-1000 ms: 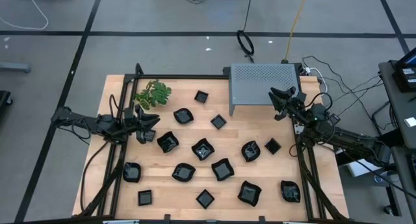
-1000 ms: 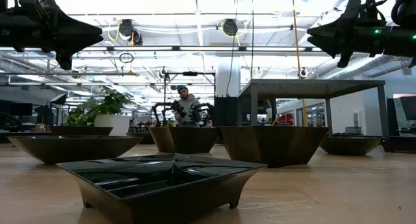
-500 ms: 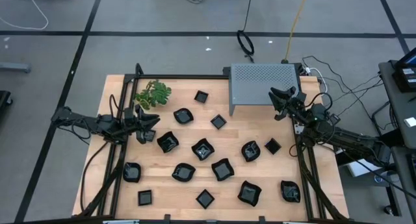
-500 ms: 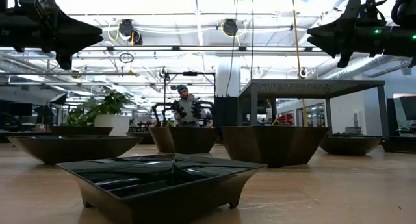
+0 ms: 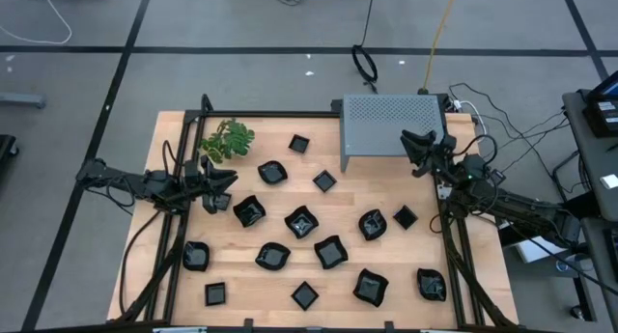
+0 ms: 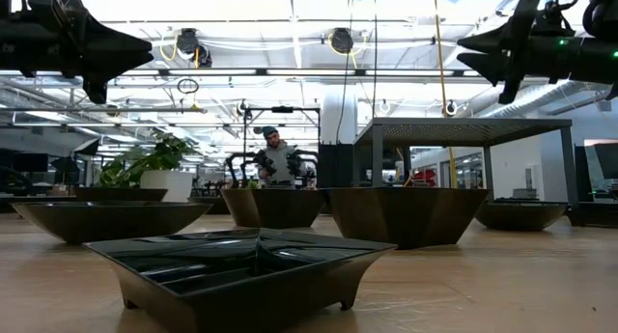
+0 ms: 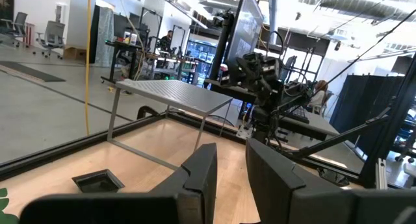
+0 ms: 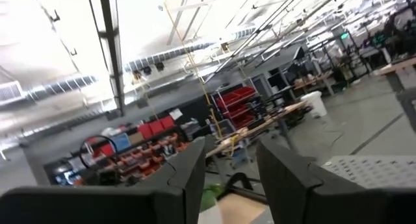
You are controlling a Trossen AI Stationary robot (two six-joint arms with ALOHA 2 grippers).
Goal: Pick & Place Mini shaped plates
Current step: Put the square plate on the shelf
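Several glossy black mini shaped plates [image 5: 301, 221] sit flat on their bases across the wooden table; some are square [image 5: 324, 181], others wavy-edged [image 5: 371, 288]. In the low view a square plate [image 6: 241, 265] is nearest. My left gripper [image 5: 227, 185] [image 7: 232, 156] is open and hovers above the table's left part, just left of a wavy plate [image 5: 249, 211]. My right gripper [image 5: 409, 152] [image 8: 231, 149] is open and hangs in the air at the right near corner of the grey perforated box [image 5: 391, 125]. Both are well above the plates in the low view.
The grey perforated box stands at the far right of the table, and its legs [image 7: 114, 117] show in the left wrist view. A green leafy sprig [image 5: 227, 140] lies at the far left. Black frame rails [image 5: 174, 246] run along both side edges. Bare wood [image 5: 473, 265] lies at the right.
My right gripper has turned a little at its wrist: in the low view one finger now points up and the other down. It stays near the box's corner. The left arm and the plates have kept still.
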